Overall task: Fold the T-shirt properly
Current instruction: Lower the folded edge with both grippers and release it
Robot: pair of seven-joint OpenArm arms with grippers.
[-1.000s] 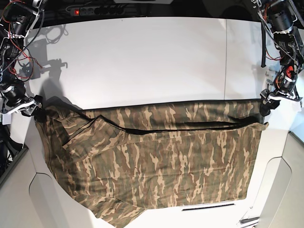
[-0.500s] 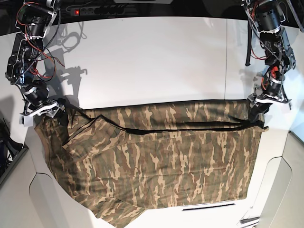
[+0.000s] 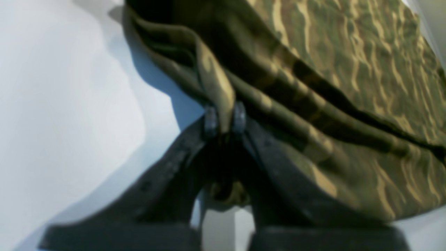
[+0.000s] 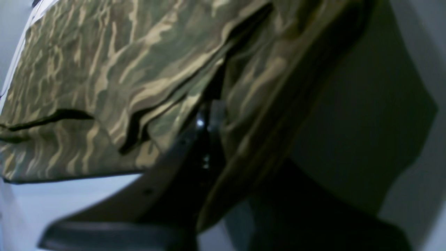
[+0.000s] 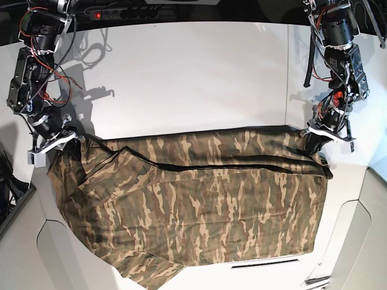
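Surface: a white table under bright light.
Shirt: the T-shirt lies across the near half of the table, camouflage side up, its near edge lying on the table; a long dark crease runs across it just below the far hem.
Left gripper: the left gripper sits at the shirt's far corner on the base view's right, its jaws pinched together on a fold of the cloth, which stands up between the two pads.
Right gripper: the right gripper is at the opposite far corner (base view's left), jaws closed on the shirt's edge; cloth drapes over one finger, so the contact itself is partly hidden and blurred.
Change: a second ago both grippers stood at the corners with jaws apart; now both are clamped on the cloth.
Cloth since then: both far corners are drawn slightly inward and the far hem is bunched at each gripper.
Arms: both have swung in toward the table's centre from the outer edges.
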